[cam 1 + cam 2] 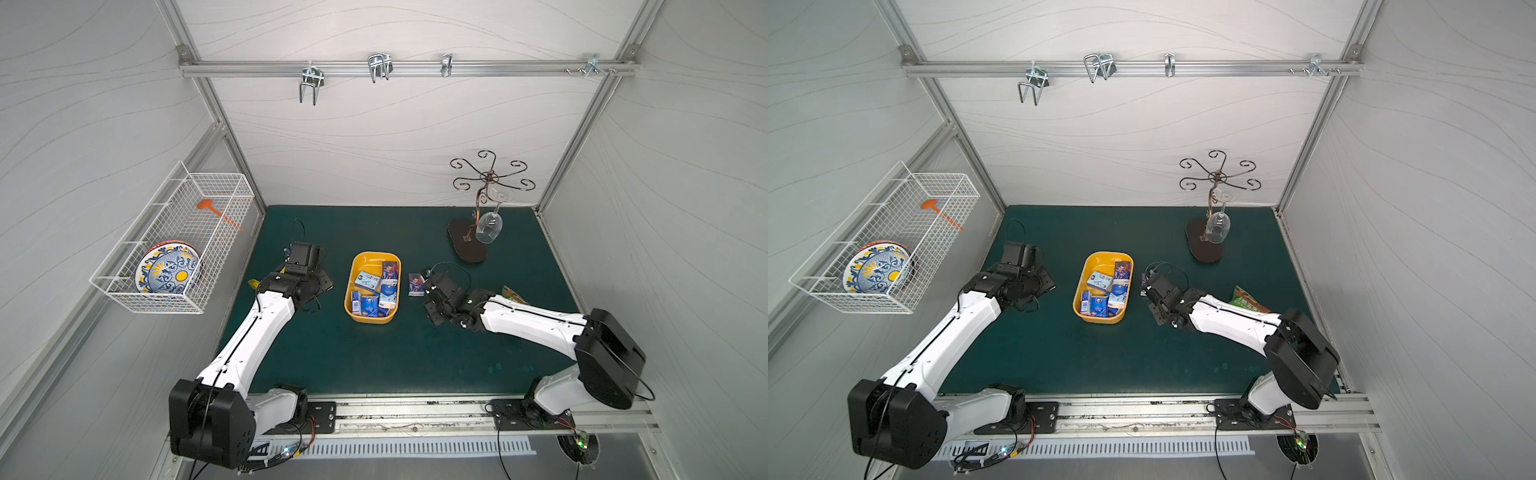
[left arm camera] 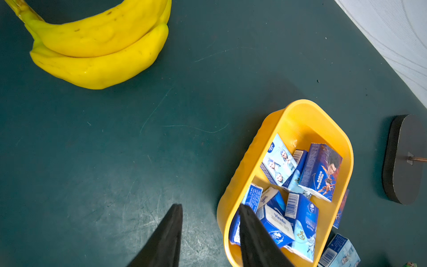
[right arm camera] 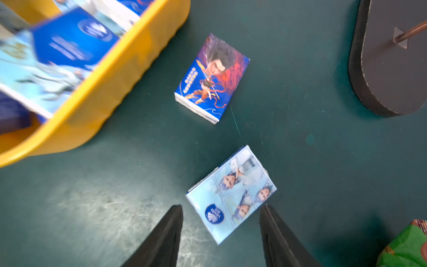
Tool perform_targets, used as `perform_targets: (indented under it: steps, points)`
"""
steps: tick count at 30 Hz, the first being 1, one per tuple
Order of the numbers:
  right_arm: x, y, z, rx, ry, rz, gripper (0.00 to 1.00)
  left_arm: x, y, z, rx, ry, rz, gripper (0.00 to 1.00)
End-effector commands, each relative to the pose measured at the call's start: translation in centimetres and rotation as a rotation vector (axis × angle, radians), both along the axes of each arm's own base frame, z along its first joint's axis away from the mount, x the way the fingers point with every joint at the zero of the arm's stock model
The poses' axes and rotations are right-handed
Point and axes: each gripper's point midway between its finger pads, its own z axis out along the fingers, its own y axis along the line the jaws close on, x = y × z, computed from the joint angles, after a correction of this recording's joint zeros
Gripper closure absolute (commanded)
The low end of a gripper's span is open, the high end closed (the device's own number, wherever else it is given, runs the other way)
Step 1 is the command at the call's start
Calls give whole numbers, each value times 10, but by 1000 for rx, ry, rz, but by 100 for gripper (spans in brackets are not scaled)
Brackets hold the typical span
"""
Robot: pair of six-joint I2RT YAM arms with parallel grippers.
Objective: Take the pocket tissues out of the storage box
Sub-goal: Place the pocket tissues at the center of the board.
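Right tool (image 3: 221, 205) spread, empty; light-blue pocket-tissue packet (image 3: 231, 194) lies on the table (image 3: 92, 196) between its tips, seemingly untouched. Left tool (image 2: 210, 205) slightly parted, empty.

Left fingers (image 2: 166, 238) narrowly apart, empty; right fingers (image 3: 277, 240) spread wider, empty; both arms extended forward.

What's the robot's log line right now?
right end effector open near light-blue packet | left end effector open, empty | storage box not emptied

Bright even light, soft shadows, top views curved at edges, storage box (image 3: 92, 97) blurred in right wrist view.
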Motion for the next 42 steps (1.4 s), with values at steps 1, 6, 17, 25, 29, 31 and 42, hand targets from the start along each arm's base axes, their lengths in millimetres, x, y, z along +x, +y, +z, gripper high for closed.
perform_targets:
  steps: [1,6,17,25,29,31,42]
  points:
    - [-6,-20,-6,110,114,-109,41,8,-1,19,3,-64,-3,56]
    - [-3,-32,-19,274,218,-219,44,10,-3,18,-9,-65,-6,56]
    - [4,-23,-48,405,337,-291,47,11,-8,12,-29,-58,-20,57]
    - [12,-30,-66,429,373,-353,55,11,-8,14,-21,-67,-24,57]
    - [18,-31,-69,442,389,-360,62,10,-7,15,-13,-69,-29,57]
    - [23,-30,-70,438,390,-340,63,10,-7,15,-7,-68,-29,57]
    - [49,-30,-75,274,396,-220,64,10,-6,22,5,-78,-37,57]
